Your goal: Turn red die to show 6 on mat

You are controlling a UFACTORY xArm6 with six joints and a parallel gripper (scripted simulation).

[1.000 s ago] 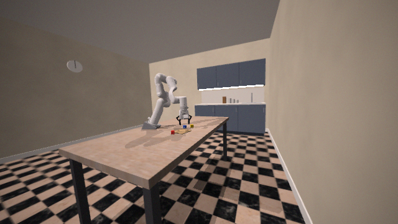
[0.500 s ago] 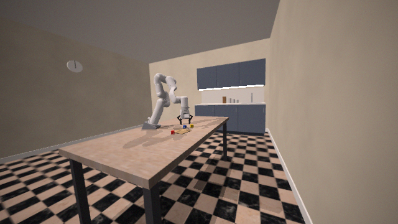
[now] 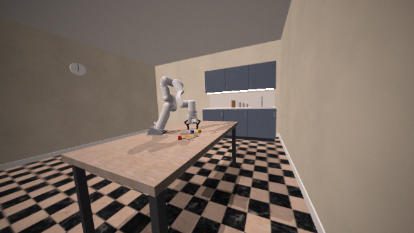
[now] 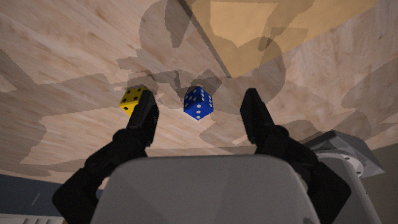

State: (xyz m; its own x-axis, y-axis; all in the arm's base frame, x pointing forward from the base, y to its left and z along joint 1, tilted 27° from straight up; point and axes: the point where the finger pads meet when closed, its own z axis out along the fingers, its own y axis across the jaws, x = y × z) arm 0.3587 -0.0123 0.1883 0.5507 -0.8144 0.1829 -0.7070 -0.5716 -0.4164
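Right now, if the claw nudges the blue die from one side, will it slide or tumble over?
The blue die looks like a stiff cube sitting flat on the wooden table, so a low nudge would probably slide it. A push high on its side might tip it onto another face. The open claw hangs above it, touching nothing.

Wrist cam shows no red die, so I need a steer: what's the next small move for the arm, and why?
Probably shift the open, empty gripper back toward the red die. It hangs above the blue die with the yellow die beside it, and neither should be disturbed. In the exterior view the red die sits on the table off the mat, on the camera side, so that is where a grasp should start.
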